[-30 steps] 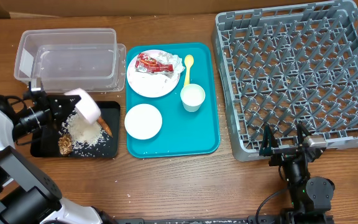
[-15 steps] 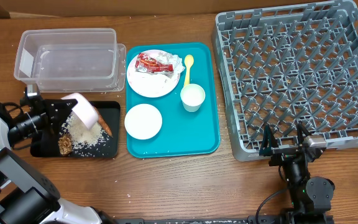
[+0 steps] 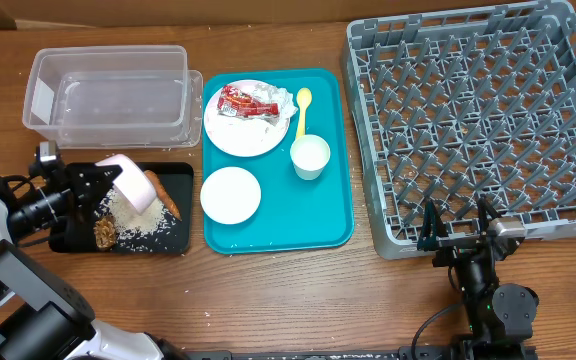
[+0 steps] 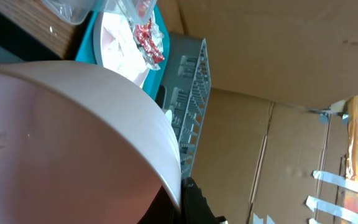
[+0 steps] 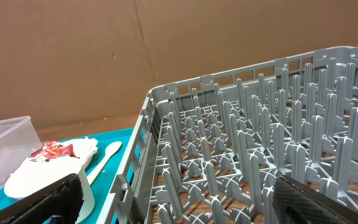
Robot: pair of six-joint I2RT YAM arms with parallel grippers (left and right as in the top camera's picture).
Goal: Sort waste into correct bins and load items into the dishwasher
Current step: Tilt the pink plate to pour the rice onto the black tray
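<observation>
My left gripper (image 3: 108, 178) is shut on the rim of a small white bowl (image 3: 130, 183), tipped on its side over the black tray (image 3: 178, 238). The bowl fills the lower left of the left wrist view (image 4: 73, 137). White rice (image 3: 128, 212), a brown food chunk (image 3: 104, 232) and an orange carrot stick (image 3: 164, 197) lie in the tray. The clear tub (image 3: 108, 95) stands behind it. The white plate (image 3: 250, 128) carries the red-and-white wrapper (image 3: 244, 100) and napkins (image 3: 276, 98). The yellow spoon (image 3: 302, 108), white cup (image 3: 310, 157) and second white bowl (image 3: 230, 194) sit on the teal tray. My right gripper (image 3: 456, 222) is open at the grey rack's (image 3: 478, 120) front edge.
The teal serving tray (image 3: 336, 225) lies between the black tray and the rack. The rack's upright pegs fill the right wrist view (image 5: 253, 162). Brown cardboard walls stand behind the table. A few rice grains lie on the wood near the black tray.
My left gripper has drawn back to the left and turned the bowl more on edge above the black tray. The rice pile still lies partly covered by the bowl. The right arm has not moved.
</observation>
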